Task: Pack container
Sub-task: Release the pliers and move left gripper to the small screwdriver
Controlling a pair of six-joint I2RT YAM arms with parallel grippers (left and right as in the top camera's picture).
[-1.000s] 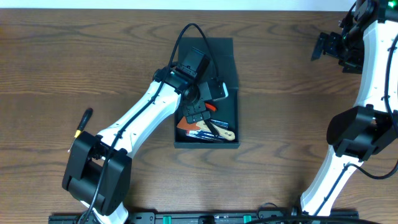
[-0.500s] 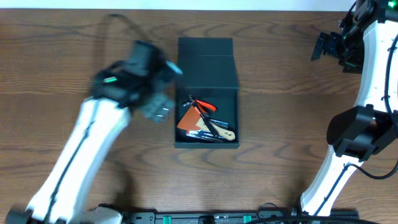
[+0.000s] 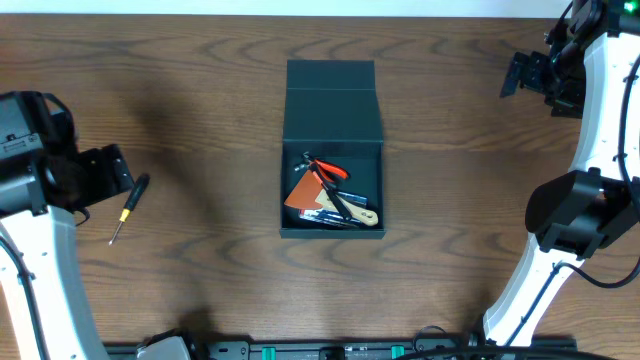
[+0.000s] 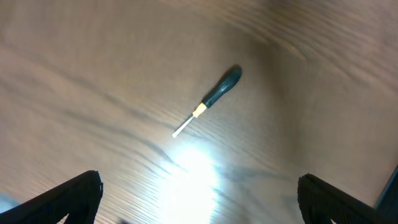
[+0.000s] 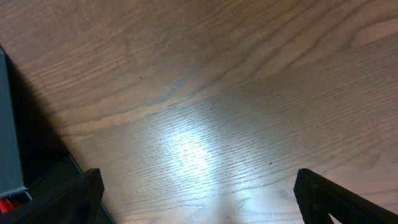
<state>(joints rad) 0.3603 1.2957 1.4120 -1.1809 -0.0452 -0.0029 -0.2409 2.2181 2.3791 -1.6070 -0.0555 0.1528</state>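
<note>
Both wide, empty: left fingers [image 4: 69, 196] near screwdriver [image 4: 210, 101], right fingers [image 5: 69, 195] far from container [image 3: 333, 105].

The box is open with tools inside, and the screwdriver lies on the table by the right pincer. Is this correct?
Not quite. The overhead view shows the screwdriver by the left pincer, not the right. The box is open with tools inside, as you say.
</note>
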